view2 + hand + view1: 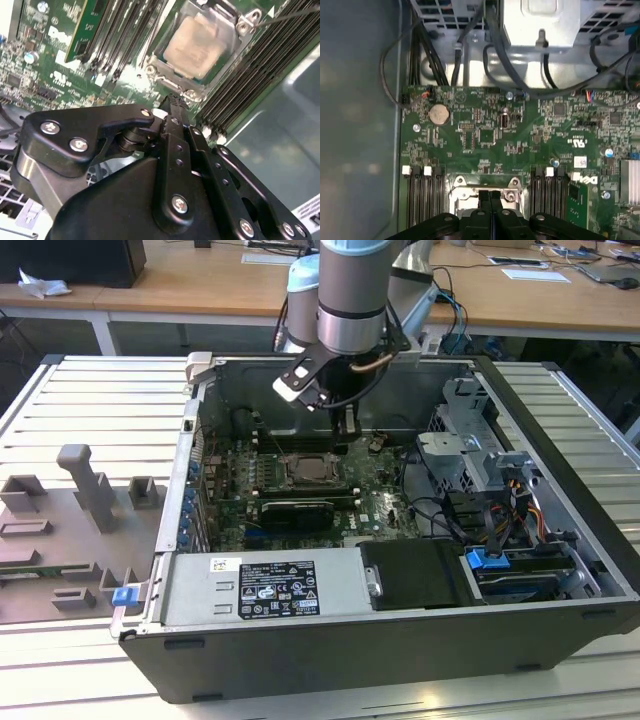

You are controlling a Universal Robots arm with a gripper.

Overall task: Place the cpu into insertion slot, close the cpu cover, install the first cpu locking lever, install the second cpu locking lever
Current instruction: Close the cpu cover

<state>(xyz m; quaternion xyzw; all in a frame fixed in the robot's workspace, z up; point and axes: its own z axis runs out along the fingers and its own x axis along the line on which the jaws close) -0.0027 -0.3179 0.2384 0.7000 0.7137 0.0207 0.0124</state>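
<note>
Second wrist view gave me the clearest look. The pincer (pixel 172 102) had its two fingers pressed together with nothing between them. The chip (pixel 200 45) lay just beyond the tips, near them but not touching.

The chip sat flat inside the socket (pixel 192 90), with its pale metal face up. A thin frame plate (pixel 165 70) seemed to lie down around it, though I could not tell if it was locked.

In the first wrist view the closed tips covered the middle of one side of the socket. From this I judged that the pincer was low over that edge and not over the centre of the chip.

In the exterior view the pincer hung from the arm (pixel 350 290) inside the open computer case (pixel 330 660). The socket showed just to the exterior view's left of the tips and a little nearer the camera.

The chip was square, so it had no long axis. Its sides ran along and across the long black memory slots (pixel 422 200) that stood on both sides of it. In the first wrist view the line where the fingers met ran the same way as those slots.
</note>
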